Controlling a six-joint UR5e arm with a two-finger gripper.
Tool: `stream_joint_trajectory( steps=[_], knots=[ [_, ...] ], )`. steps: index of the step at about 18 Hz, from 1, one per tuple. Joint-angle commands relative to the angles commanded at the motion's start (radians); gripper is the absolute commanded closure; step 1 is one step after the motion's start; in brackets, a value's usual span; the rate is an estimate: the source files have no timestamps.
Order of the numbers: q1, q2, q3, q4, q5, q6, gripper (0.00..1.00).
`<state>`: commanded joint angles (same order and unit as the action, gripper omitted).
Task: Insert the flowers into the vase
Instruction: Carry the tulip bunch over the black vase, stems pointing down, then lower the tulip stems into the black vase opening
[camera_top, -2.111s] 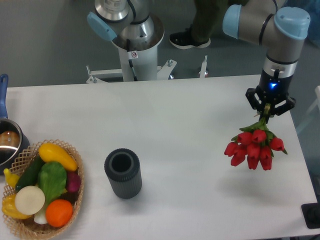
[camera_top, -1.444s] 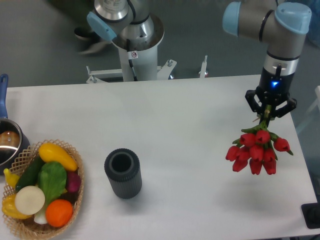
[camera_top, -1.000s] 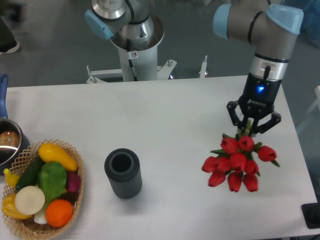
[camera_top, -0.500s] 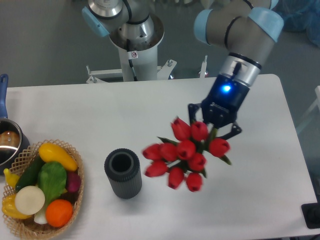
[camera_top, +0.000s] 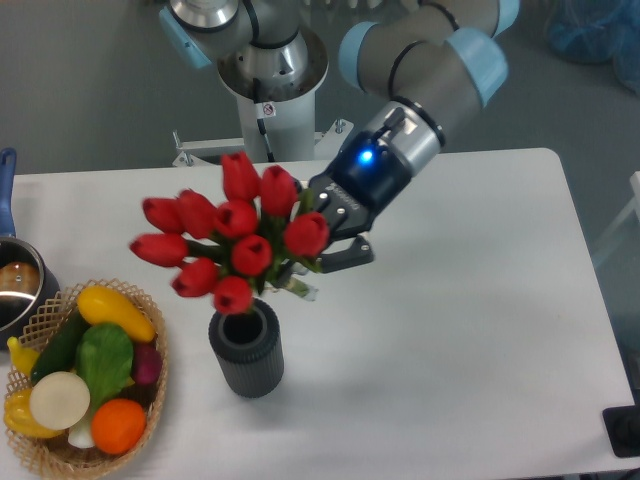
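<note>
One bunch of flowers was up there, and ten red buds could be counted in it. One dark ribbed vase stood on the bench. One wicker basket sat at eight o'clock, with about seven vegetables showing in it, a couple half hidden. One metal pot with a blue handle sat at nine o'clock. One arm, one gripper.

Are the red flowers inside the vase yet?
Not yet. The flowers are up in the air, held by the gripper, with the buds just above the vase. The vase's round mouth looks dark and empty.
</note>
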<state>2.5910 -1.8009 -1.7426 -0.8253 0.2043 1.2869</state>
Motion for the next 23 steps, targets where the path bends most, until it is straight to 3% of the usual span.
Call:
stream_joint_trajectory(
  steps=[2, 11, 23],
  knots=[
    [-0.002, -0.006, -0.012, 0.000, -0.063, 0.028, 0.93],
    [-0.028, -0.048, -0.032, 0.000, -0.140, 0.134, 0.93],
    [-0.026, -0.066, -0.101, 0.000, -0.148, 0.215, 0.93]
  ],
)
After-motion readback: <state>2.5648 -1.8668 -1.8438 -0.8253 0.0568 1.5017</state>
